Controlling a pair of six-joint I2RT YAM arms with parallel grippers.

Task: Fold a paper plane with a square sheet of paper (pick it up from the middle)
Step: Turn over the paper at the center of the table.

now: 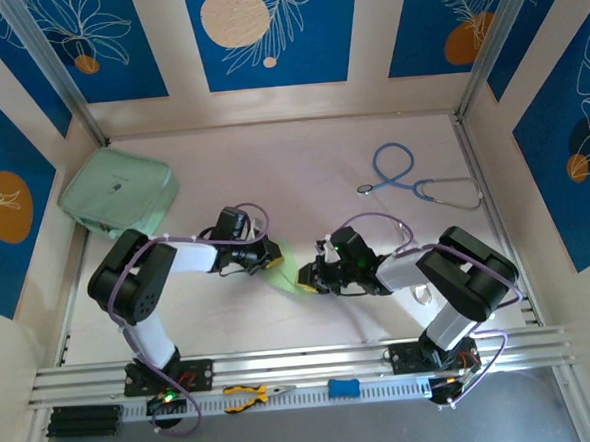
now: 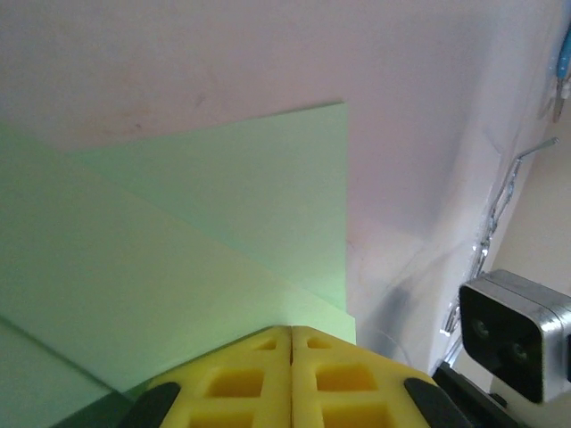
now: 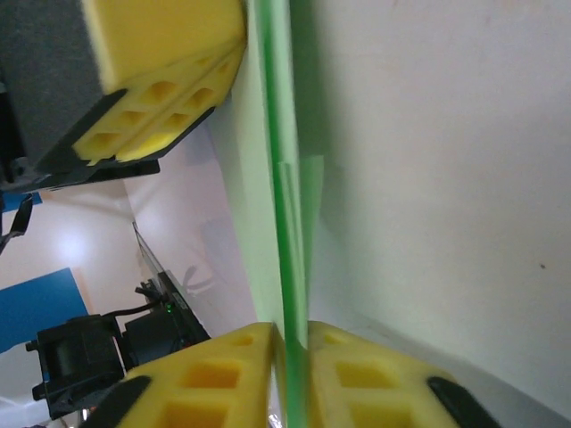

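Along the aluminium rail (image 1: 304,364) at the table's (image 1: 302,170) near edge lie yellow-handled pliers (image 1: 252,395) and a small blue block (image 1: 343,387). Mid-table, the right gripper (image 3: 290,337) has its fingers closed on the square sheet of paper (image 2: 223,205), which is creased into a triangular flap. The left gripper (image 2: 292,337), fingers pressed together, rests its tips against the sheet's face. Beyond, a mint-green pouch (image 1: 118,195) sits at the far-left corner and a blue stethoscope (image 1: 413,181) toward the far-right.
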